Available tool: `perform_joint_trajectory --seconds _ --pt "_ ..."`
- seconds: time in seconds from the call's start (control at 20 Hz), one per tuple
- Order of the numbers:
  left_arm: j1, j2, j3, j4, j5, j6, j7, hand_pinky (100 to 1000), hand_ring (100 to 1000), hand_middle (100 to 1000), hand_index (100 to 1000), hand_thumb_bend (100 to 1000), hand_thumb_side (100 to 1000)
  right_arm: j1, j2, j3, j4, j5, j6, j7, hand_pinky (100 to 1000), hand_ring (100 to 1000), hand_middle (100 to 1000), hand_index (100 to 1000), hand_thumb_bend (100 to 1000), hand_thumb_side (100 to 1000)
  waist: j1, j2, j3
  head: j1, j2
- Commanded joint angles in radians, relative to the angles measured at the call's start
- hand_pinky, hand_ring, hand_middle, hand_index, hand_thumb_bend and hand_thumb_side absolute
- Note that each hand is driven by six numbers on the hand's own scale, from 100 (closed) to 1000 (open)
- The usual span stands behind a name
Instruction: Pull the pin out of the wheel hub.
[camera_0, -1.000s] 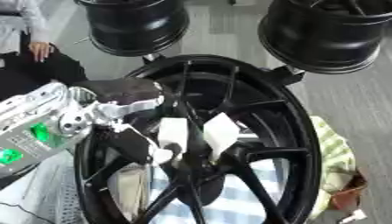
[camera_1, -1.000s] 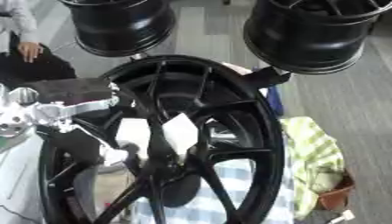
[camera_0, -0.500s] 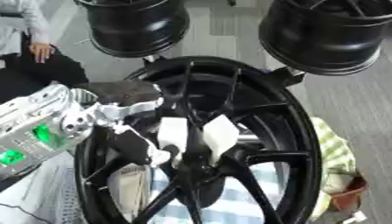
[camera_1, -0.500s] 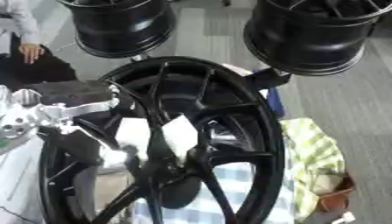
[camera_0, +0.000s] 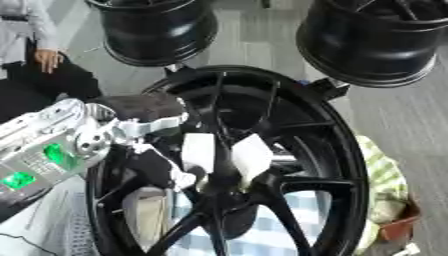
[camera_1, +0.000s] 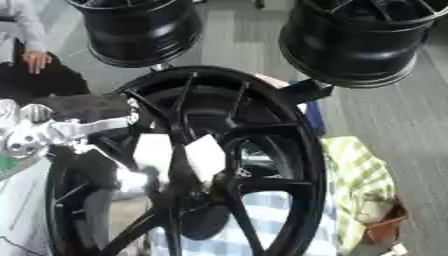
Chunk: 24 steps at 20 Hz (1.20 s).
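L arm comes in from the lower left, silver w/ green lights on the forearm. Left hand (camera_0: 144, 107) reaches into the spokes on the L side of the wheel hub (camera_0: 337, 150), dark palm uppermost, silver finger pieces lying toward the centre. Fingers go in among the spokes and merge w/ the black metal, so can't tell if they're spread wide, drawn narrow or closed on anything.

Wheel hub is a big black multi-spoke rim, filling the middle of both views and facing the camera. Two white blocks (camera_0: 238, 155) sit side by side just above the hub centre, one each side of a vertical spoke. A small white bit (camera_0: 182, 177) shows just L of the centre, below the hand's fingers; may be the pin, can't say for sure. Pin itself not clearly made out.

Through the spoke gaps: a blue-white checked cloth (camera_0: 289, 235) under the lower part of the wheel, pale surface at lower left.

Behind, top of view: two more black rims (camera_0: 157, 27) standing on the grey floor, one upper left, one upper right (camera_1: 363, 40), open sides up, nothing visible inside.

R of the wheel: green-white checked cloth (camera_1: 359, 175) bunched up, and by it a small brownish container (camera_1: 385, 227), contents unclear.

Right hand not seen in either view.
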Motion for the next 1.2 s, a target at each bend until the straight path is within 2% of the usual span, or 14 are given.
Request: perform_joint_trajectory --seconds 0.05,0.2,0.35,0.55,0.95,1.2 --pt "-0.011 0.009 0.013 -0.009 0.013 0.009 0.006 748 581 414 633 162 276 -0.009 -0.022 -0.008 -0.005 -0.008 0.014 -0.022 742 626 638 721 144 375 -0.002 -0.017 -0.001 0.002 -0.011" --pt "-0.012 0.010 0.021 -0.025 0.034 0.009 0.023 735 567 401 612 108 296 -0.008 -0.022 -0.008 -0.005 -0.008 0.014 -0.022 743 626 638 721 142 376 -0.001 -0.018 -0.001 0.001 -0.011" --pt "-0.012 0.013 0.028 -0.034 0.057 0.001 0.048 725 555 385 594 100 276 -0.006 -0.021 -0.009 -0.004 -0.007 0.014 -0.022 743 626 639 722 142 376 -0.001 -0.019 -0.001 0.000 -0.012" --pt "-0.010 0.020 0.032 -0.035 0.073 -0.021 0.076 711 533 354 558 100 146 -0.006 -0.021 -0.009 -0.004 -0.007 0.012 -0.022 744 627 639 722 140 376 -0.001 -0.020 0.000 -0.002 -0.013" --pt "0.004 0.035 0.057 -0.035 0.103 -0.047 0.111 698 503 288 488 100 165 -0.004 -0.020 -0.009 -0.006 -0.003 0.012 -0.020 746 628 640 723 139 376 -0.001 -0.024 0.002 -0.004 -0.016" --pt "0.022 0.063 0.112 -0.035 0.158 -0.098 0.141 695 496 275 479 100 169 -0.004 -0.021 -0.010 -0.008 0.000 0.012 -0.019 747 628 640 724 138 375 0.000 -0.025 0.003 -0.010 -0.019"
